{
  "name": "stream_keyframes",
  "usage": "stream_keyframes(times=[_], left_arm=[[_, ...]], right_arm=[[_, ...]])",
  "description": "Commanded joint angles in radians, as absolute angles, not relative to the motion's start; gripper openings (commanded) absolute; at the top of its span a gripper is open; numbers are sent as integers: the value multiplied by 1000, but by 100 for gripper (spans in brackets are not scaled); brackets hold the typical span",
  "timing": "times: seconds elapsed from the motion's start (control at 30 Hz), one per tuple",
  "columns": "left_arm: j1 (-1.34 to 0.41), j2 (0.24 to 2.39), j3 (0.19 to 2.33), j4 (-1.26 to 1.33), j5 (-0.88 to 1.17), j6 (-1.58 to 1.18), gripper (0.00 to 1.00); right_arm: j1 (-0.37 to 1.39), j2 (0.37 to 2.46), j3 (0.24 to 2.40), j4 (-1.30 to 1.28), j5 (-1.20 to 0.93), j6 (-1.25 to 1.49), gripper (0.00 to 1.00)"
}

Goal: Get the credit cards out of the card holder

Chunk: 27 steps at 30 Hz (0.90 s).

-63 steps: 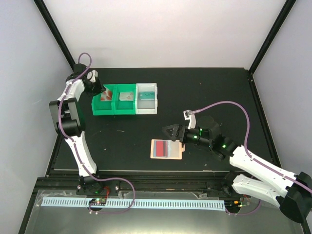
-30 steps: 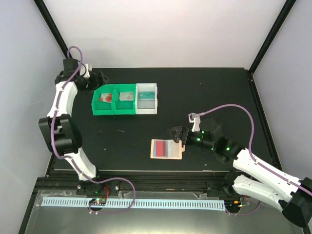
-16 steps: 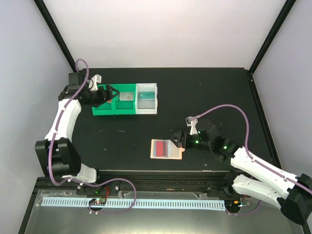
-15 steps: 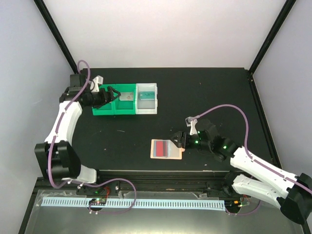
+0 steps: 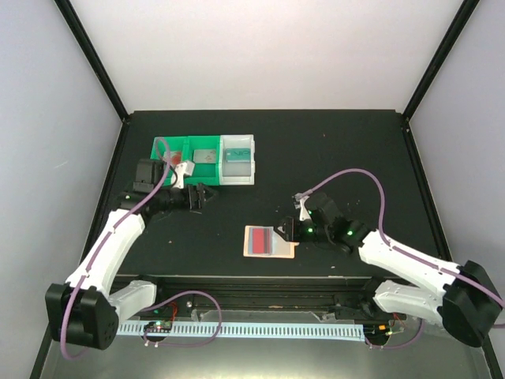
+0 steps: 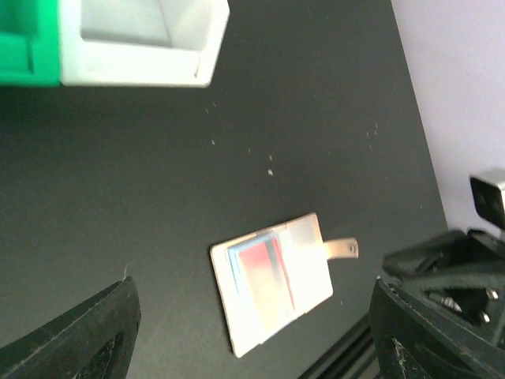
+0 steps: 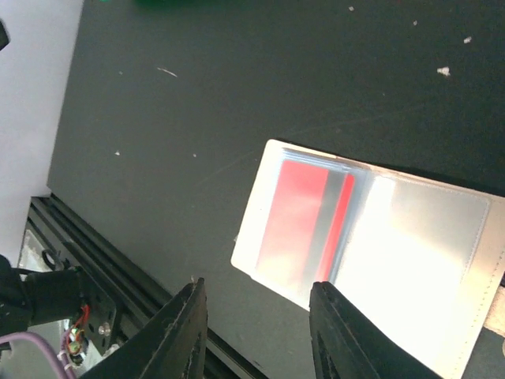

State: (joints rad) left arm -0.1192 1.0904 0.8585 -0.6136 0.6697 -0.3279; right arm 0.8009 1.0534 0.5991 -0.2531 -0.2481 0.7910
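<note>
Towards the left of the overhead view, the left gripper [image 5: 199,196] hung over the bare black table [image 5: 347,150] with its pincer spread wide and nothing in it. Its own camera showed a dark finger in each lower corner and only tabletop and wallet between them.

Just above it, in the upper left of the table, sat the row of green and white bins [image 5: 203,180]. Flat pieces [image 5: 207,155] lay in the compartments. I took them for cards already pulled out, though they were too small to be sure.

At the centre, low on the table, the card holder [image 5: 269,242] lay opened flat, its tab pointing right. A red card [image 5: 259,240] sat tucked in the left pocket (with a grey strip beside it that may have been a second one).

The right gripper [image 5: 282,230] hovered at the holder's right edge. Its pincer was drawn fairly narrow but gapped, and gripped nothing that I could see. So the job looked partly done: at least the red card was left to draw out.
</note>
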Motion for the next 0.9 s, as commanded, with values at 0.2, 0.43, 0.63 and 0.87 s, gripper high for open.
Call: stream_keyframes(times=[0.2, 0.43, 0.63, 0.87], left_arm=[[-214, 942, 619, -390, 643, -474, 81], [-247, 948, 532, -336, 646, -508, 80], [-259, 963, 475, -278, 656, -516, 80], [-285, 1006, 444, -210, 684, -542, 79]], right_arm=[[804, 1267, 587, -105, -277, 771, 34], [822, 1424, 586, -25, -299, 778, 27], [842, 1494, 608, -10, -288, 777, 26], [854, 1540, 615, -14, -241, 761, 21]])
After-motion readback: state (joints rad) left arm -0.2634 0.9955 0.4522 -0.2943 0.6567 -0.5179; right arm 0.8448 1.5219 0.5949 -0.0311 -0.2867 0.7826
